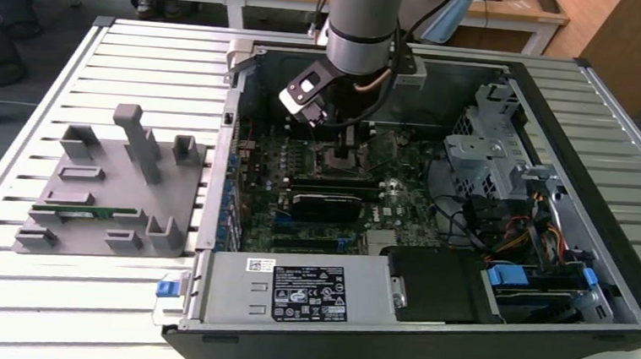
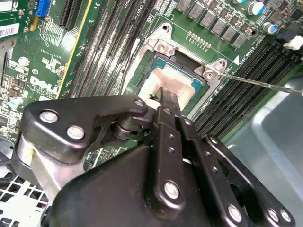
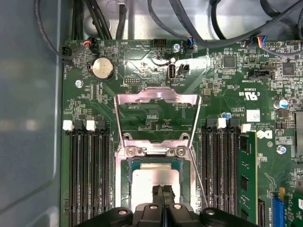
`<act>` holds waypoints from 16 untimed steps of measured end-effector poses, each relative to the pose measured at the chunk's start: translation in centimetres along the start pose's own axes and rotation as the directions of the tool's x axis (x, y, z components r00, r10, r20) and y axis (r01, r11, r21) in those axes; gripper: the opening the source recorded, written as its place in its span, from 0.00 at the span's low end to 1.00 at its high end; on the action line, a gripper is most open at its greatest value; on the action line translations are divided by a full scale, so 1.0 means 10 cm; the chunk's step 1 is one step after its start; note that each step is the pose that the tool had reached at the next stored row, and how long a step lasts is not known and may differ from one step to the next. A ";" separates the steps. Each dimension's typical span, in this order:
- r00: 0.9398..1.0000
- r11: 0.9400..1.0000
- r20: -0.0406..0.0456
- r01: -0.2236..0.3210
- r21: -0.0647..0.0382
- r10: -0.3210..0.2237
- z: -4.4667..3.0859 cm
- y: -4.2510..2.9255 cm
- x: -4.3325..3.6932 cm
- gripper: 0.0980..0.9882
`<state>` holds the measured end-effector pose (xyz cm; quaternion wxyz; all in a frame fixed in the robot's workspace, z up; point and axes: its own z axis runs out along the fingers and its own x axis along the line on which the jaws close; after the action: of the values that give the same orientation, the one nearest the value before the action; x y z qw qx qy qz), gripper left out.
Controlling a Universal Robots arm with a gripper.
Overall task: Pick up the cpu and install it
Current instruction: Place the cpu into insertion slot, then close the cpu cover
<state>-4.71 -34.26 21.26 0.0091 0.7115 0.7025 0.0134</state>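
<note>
Inside the open black computer case (image 1: 618,281) on the pale slatted desk (image 1: 63,314), my end effector (image 1: 345,152) hangs straight down over the middle of the green motherboard (image 3: 142,85). In both wrist views its two black fingers (image 3: 158,196) are pressed together with nothing held between them, their tips over the small flat square cpu with the silvery metal top (image 3: 149,179). The cpu lies flat inside the square socket directly beneath my end effector (image 3: 163,189), and I cannot tell whether the fingertips touch its top or hover just above it. In the second wrist view the end effector (image 2: 165,94) stands over one edge of the cpu (image 2: 175,78), and most of the silver surface is bare beyond it. The silvery metal retention frame (image 3: 156,98) stands hinged open just past the socket, beyond my fingertips, and its thin wire lever (image 2: 255,82) juts out beside the socket. Rows of black memory slots (image 3: 87,179) flank the socket on both sides of my fingers. Well apart from the end effector, outside the case towards the exterior view's left, a grey moulded parts fixture (image 1: 102,240) rests on the desk with a long green memory stick (image 1: 81,211) lying in it.
</note>
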 end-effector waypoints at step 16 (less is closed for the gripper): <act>1.000 1.000 0.000 0.000 0.000 0.000 -0.117 0.004 0.001 0.01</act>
<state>-4.71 -34.26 22.43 0.0090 0.7115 0.7025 0.0135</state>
